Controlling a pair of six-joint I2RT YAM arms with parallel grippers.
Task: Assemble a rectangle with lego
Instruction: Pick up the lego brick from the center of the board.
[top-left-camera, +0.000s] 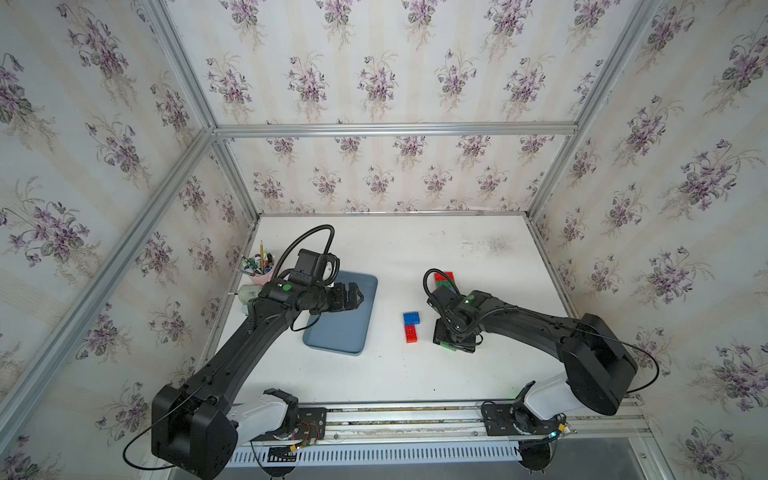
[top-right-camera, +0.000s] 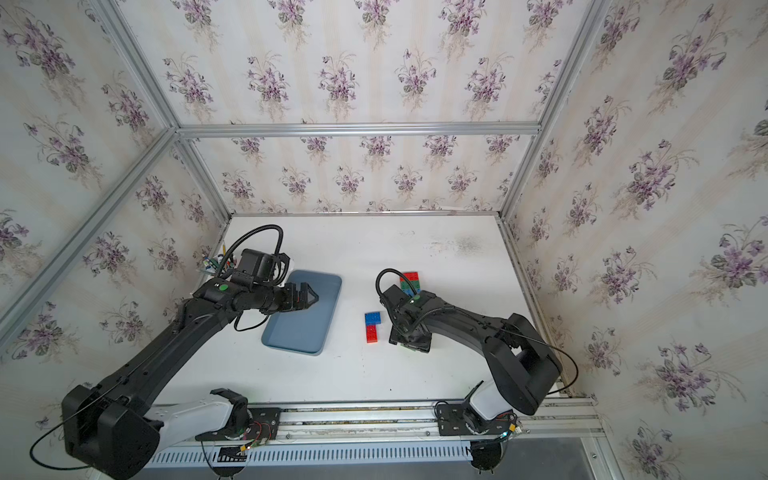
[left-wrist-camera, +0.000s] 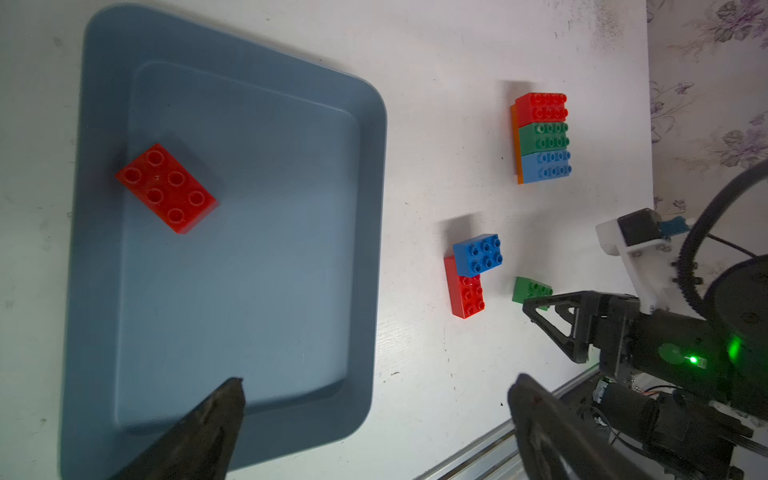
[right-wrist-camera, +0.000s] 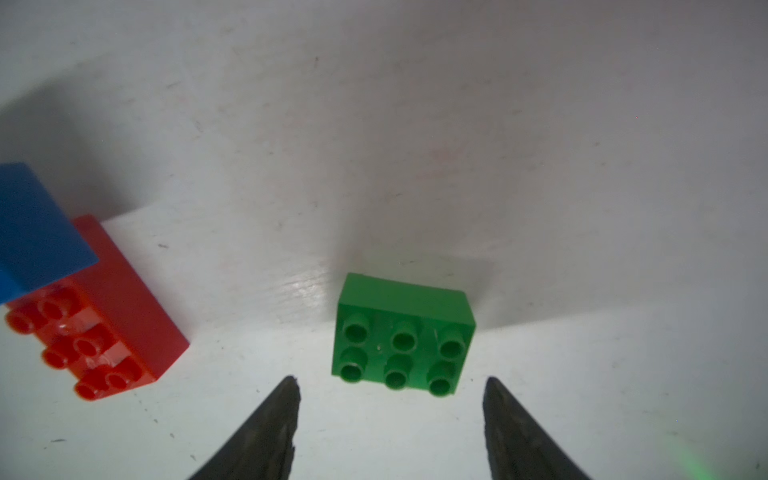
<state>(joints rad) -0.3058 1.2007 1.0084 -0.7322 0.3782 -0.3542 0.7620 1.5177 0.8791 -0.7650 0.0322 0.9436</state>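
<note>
Right wrist view: the right pincer (right-wrist-camera: 392, 382) points down at the desk (right-wrist-camera: 415, 124). Its two dark, tapered fingers are spread with nothing between them. A glossy green brick (right-wrist-camera: 403, 332) with six round studs lies flat just ahead of the tips, not touched as far as this view shows. Near it a long red brick (right-wrist-camera: 124, 307) carries a blue brick (right-wrist-camera: 33, 232) on one end.

In both top views the right arm (top-left-camera: 540, 328) is bent at the elbow, wrist turned down over the green brick. The left arm (top-left-camera: 249, 332) stretches forward, and the left pincer (top-left-camera: 353, 296) is tilted down above the tray (left-wrist-camera: 95, 249), jaws wide apart. The tray is smooth, grey-blue and round-cornered. A loose red brick (left-wrist-camera: 166, 187) with six studs lies askew in it.

Farther along the matt white desk, a three-brick row (left-wrist-camera: 542, 137) of red, green and blue sits on an orange base (left-wrist-camera: 518, 149).
</note>
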